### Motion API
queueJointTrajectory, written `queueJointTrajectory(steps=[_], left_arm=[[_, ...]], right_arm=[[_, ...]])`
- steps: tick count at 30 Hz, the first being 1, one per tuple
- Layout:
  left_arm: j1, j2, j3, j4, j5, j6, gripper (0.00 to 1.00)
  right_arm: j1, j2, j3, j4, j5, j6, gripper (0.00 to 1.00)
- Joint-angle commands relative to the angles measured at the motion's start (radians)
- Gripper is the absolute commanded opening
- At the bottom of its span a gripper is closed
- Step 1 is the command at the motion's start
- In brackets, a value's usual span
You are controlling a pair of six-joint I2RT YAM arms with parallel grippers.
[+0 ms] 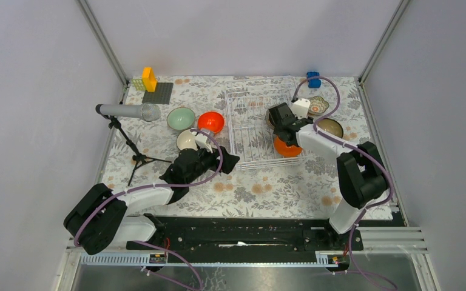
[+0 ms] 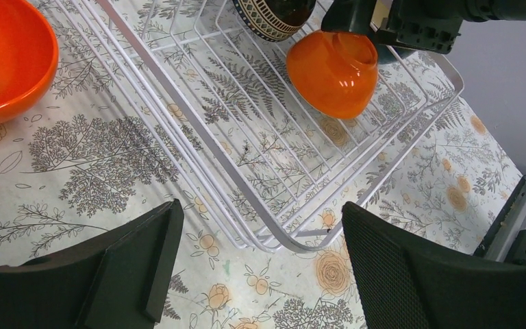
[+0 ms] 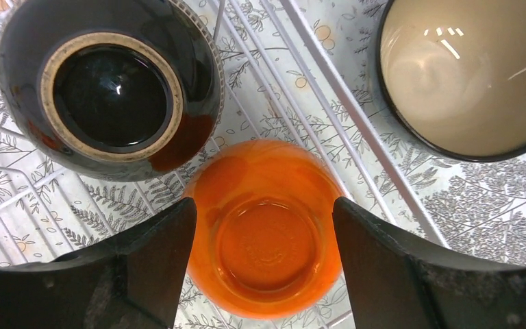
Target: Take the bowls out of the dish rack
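Five bowls stood outside the dish rack at centre frame, while two remained inside, the right gripper straddling the orange bowl, its hold uncertain, and the left gripper spread wide and empty.

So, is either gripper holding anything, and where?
Left gripper: nothing. Right gripper straddles the overturned orange bowl, fingers at its sides; grip cannot be told.

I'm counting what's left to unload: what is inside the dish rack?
In the dish rack, two overturned bowls: an orange bowl and a dark bowl. Anything beneath them is covered.
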State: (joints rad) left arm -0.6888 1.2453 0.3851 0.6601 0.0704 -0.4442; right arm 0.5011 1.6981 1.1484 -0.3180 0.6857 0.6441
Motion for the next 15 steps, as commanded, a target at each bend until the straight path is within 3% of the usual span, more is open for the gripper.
queueJointTrajectory(steps=[1,10,15], left_arm=[[-0.004,-0.021,0.034,0.032,-0.011,0.013,0.90],[-0.005,-0.008,0.041,0.027,-0.008,0.012,0.90],[-0.004,-0.007,0.043,0.025,-0.007,0.012,0.90]], right_arm=[[-0.017,0.043,0.044,0.015,-0.024,0.068,0.80],[-0.049,0.001,0.033,-0.020,-0.156,0.115,0.70],[-0.049,-0.088,0.006,0.019,-0.331,0.052,0.63]])
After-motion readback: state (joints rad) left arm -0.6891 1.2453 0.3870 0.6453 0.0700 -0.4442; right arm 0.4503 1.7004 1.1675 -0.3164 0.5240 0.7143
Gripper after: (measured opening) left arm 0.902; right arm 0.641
